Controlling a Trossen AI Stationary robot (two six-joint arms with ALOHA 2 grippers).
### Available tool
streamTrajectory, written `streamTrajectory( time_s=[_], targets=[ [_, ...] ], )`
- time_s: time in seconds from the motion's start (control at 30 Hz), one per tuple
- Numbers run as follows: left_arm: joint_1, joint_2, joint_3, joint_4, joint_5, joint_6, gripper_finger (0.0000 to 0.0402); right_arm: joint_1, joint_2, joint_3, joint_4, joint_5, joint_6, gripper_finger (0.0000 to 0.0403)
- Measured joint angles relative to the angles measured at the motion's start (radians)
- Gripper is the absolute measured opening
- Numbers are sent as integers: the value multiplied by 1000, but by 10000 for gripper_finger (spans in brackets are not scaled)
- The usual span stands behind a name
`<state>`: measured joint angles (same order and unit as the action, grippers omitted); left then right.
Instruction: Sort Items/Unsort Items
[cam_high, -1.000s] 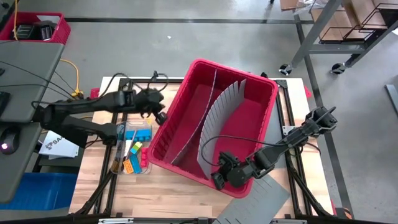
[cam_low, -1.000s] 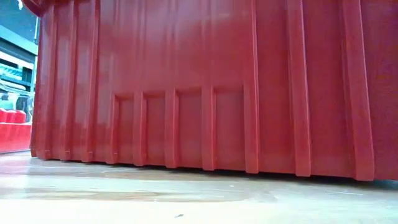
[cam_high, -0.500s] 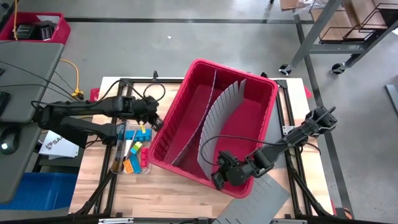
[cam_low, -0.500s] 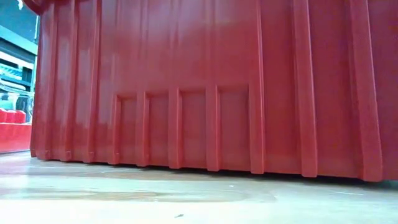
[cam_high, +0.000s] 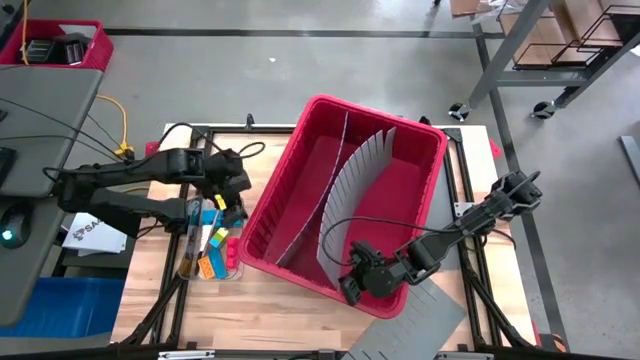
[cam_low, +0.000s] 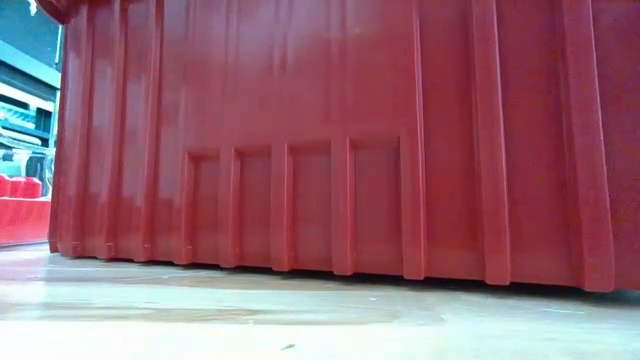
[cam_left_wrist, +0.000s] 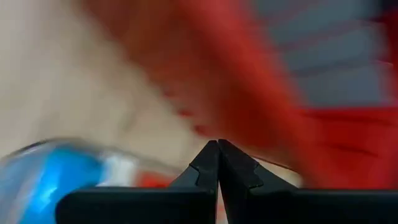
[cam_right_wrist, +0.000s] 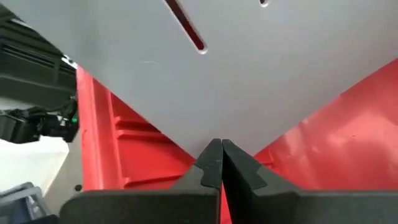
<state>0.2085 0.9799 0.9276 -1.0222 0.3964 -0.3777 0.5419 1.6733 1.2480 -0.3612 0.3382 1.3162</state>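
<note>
floor (cam_high: 300, 70) grey concrete — dark line across | metal rack (cam_high: 560, 45) far right | red crate (cam_high: 60, 45) far left

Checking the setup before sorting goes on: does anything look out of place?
Yes. The red bin sits skewed on the table, one grey divider inside is bent into a curve, and another grey divider sheet lies outside it, overhanging the table's near edge.

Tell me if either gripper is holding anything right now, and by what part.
The right gripper holds the grey divider in the red bin by its corner. The left gripper is shut and empty above the items beside the red bin; the right gripper is shut on the divider's corner at the bin's near edge.
</note>
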Motion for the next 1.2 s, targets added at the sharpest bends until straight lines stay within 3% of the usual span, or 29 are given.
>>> streamTrajectory(
  time_s=[0.13,0.23,0.33,0.6,0.7,0.87,1.03,1.2],
  targets=[
    [-4,-2,1,115,254,118,0,0,0,0,2,-5,-24,0],
    [-22,-5,1,71,277,229,0,1,0,0,2,-11,-28,0],
    [-47,3,-2,61,215,304,0,3,0,0,2,-7,-35,0],
    [-155,41,-83,47,141,261,0,3,0,0,-69,-25,31,0],
    [-206,50,-117,67,49,233,0,3,-1,0,-116,-29,77,0],
    [-255,53,-192,283,9,147,0,3,-3,0,-114,-107,82,0],
    [-263,67,-245,520,-47,112,0,-9,-3,0,-100,-95,115,0],
    [-248,115,-245,607,-59,120,0,-30,-75,-1,-130,-80,54,0]
  ],
)
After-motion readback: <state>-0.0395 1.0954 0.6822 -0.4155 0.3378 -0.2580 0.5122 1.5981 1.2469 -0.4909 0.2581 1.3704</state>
